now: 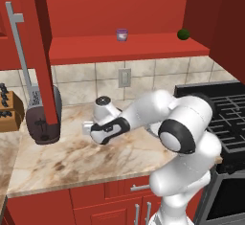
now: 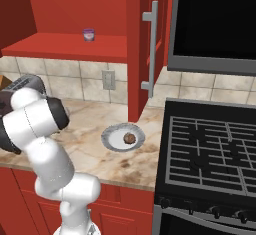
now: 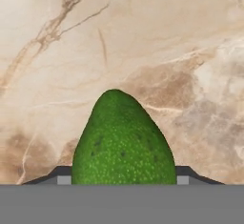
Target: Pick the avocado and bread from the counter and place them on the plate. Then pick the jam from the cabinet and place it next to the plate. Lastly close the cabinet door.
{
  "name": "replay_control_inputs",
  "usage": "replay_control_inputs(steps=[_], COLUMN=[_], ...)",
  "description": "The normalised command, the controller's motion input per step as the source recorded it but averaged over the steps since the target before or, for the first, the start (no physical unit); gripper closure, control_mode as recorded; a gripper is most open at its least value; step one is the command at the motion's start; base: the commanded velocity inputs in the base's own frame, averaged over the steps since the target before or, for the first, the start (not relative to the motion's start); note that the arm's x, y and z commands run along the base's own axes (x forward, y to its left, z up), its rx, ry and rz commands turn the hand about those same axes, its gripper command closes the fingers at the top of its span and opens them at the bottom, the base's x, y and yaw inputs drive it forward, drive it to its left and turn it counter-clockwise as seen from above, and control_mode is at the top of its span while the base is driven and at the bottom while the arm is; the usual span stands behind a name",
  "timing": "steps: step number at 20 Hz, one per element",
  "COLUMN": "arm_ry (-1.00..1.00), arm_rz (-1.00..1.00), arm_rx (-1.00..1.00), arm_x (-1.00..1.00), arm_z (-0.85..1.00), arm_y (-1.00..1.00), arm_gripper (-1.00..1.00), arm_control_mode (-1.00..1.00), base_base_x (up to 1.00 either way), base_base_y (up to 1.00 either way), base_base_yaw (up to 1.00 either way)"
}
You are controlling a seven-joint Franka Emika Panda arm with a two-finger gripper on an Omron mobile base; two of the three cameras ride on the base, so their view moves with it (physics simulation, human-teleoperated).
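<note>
Pinching the avocado (image 3: 123,142) in my gripper (image 3: 123,180) on the counter (image 3: 143,37) — next, I'd lift and carry it right to the plate (image 2: 109,135).

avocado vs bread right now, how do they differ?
The avocado is bright green and pear-shaped; the bread is a brown rounded lump. The avocado sits between the fingertips of the shut gripper over the counter; the bread lies free. The bread is already on the plate; the avocado is not. Both are small food items.
</note>
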Motion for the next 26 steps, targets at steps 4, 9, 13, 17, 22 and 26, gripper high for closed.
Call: replay_control_inputs(steps=[4,9,13,17,22,26], arm_ry=[0.00,0.02,0.07,0.06,0.04,0.00], arm_rz=[-0.08,-0.05,-0.02,-0.02,-0.05,-0.05], arm_rx=[0.00,0.01,0.00,0.00,0.00,0.00], arm_x=[-0.09,-0.09,-0.17,-0.09,-0.10,0.00], arm_z=[0.88,0.72,0.51,0.26,0.12,0.00], arm_y=[-0.38,-0.59,-0.58,-0.78,-0.71,-0.71], arm_gripper=[1.00,1.00,1.00,1.00,1.00,1.00], arm_control_mode=[-1.00,-1.00,-1.00,-1.00,-1.00,-1.00], base_base_x=[0.00,0.00,0.00,0.00,0.00,0.00], base_base_y=[0.00,0.00,0.00,0.00,0.00,0.00], base_base_yaw=[0.00,0.00,0.00,0.00,0.00,0.00])
